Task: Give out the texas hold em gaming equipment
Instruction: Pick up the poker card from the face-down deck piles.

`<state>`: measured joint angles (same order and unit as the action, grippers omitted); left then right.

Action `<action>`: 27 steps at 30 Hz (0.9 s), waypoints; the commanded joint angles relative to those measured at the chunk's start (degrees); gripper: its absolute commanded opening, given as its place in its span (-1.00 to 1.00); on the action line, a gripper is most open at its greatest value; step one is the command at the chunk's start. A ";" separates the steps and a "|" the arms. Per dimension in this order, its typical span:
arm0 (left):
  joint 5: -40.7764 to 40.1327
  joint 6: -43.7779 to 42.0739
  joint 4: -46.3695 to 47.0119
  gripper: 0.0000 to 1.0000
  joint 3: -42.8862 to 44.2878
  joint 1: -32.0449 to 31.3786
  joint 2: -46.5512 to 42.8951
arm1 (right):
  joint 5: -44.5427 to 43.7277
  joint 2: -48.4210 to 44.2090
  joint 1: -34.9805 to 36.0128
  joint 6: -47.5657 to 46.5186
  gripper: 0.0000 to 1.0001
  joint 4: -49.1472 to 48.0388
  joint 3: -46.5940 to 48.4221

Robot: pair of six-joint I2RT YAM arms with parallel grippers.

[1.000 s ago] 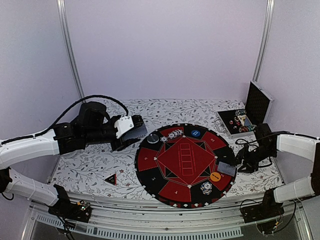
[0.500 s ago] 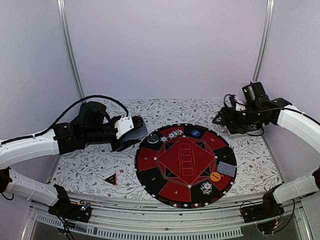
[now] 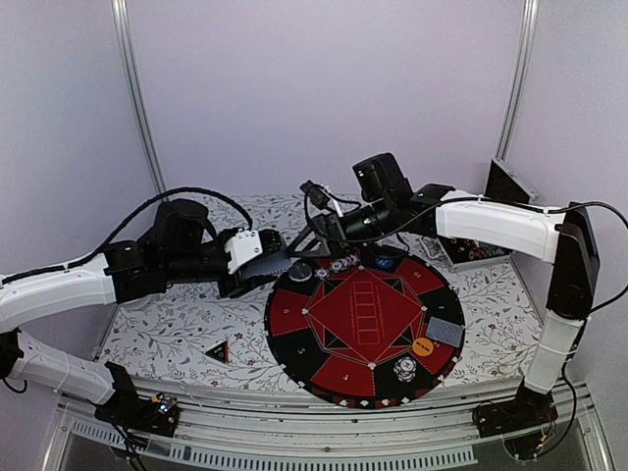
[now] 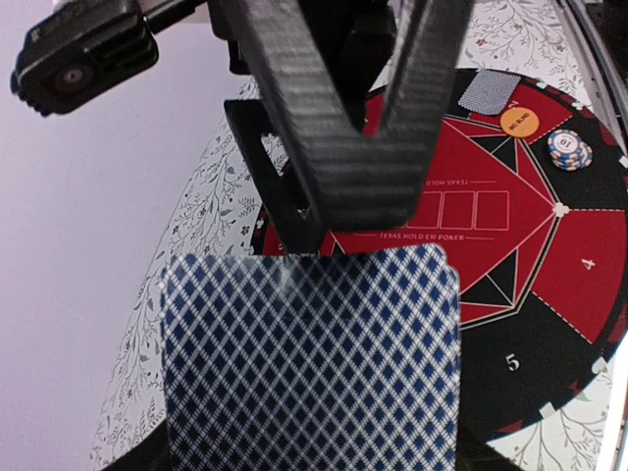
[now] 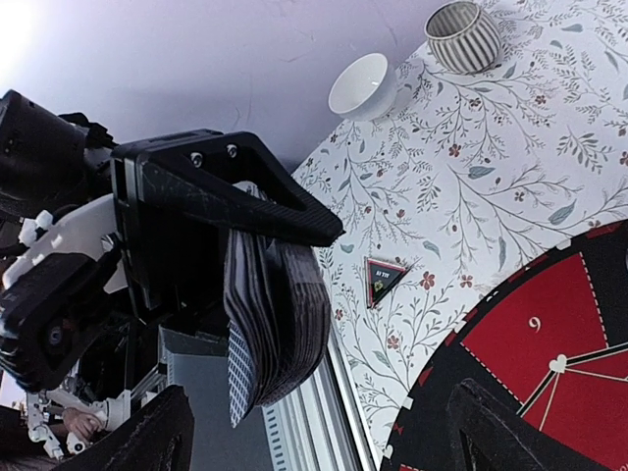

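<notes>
Delta vs a second ago: the right arm has left the mat's [image 3: 368, 306] 3 o'clock edge, passed the case and now reaches across the far rim. The right claw [image 3: 302, 247] is at the mat's 10-11 o'clock, right up against the left claw [image 3: 267, 257]. Left arm unchanged. The left claw is clamped on the deck [image 4: 309, 363], blue-diamond backs, just off the mat rim at 10 o'clock and above the tabletop [image 3: 177, 324]. The right claw is spread wide with nothing in it: in its wrist view both fingers [image 5: 157, 437] sit at the lower corners with the deck edge-on ahead of them. Whether it touches the deck, can't tell. Containers: the case [image 3: 469, 253] is open at the mat's 2 o'clock with its lid up, mostly hidden behind the right arm, and chips show in the visible strip. The white bowl [image 5: 363, 86] and ribbed cup [image 5: 463, 34] stand side by side on the tabletop in the right wrist view, contents can't tell. Same spots on the mat as before: dealt card [image 3: 444, 332] at 3 o'clock, orange disc [image 3: 423, 346] at 4, chip stack [image 3: 404, 369] at 5, blue disc [image 3: 384, 263] at 12-1, dark disc [image 3: 299, 273] at 10. The triangle [image 3: 218, 350] is off the mat at 9 o'clock.
</notes>
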<state>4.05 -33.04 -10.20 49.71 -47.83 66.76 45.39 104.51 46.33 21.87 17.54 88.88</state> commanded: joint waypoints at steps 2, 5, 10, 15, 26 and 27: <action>0.61 -0.65 1.18 0.27 -0.58 0.09 0.19 | 2.78 4.28 1.37 -0.50 0.81 -3.91 3.80; 0.36 -0.63 1.23 0.27 -0.54 0.05 0.37 | 2.00 6.02 1.90 -1.21 0.78 -3.16 5.55; 0.37 -0.63 1.40 0.27 -0.58 0.05 0.43 | -0.68 7.24 1.88 -2.33 0.66 -0.11 7.27; -0.09 -0.63 1.42 0.27 -0.64 0.08 0.30 | -3.21 6.86 1.81 -5.22 0.42 5.29 9.04; -0.20 -0.67 1.72 0.27 -0.93 0.17 0.21 | -1.43 5.41 1.89 -6.47 -0.27 9.34 11.98; -0.20 -0.63 1.83 0.27 -0.93 0.17 0.18 | -0.85 5.36 1.92 -6.28 -0.32 9.29 12.08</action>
<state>3.79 -33.23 -10.13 49.45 -47.83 66.87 42.96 111.11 47.97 15.90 25.28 98.85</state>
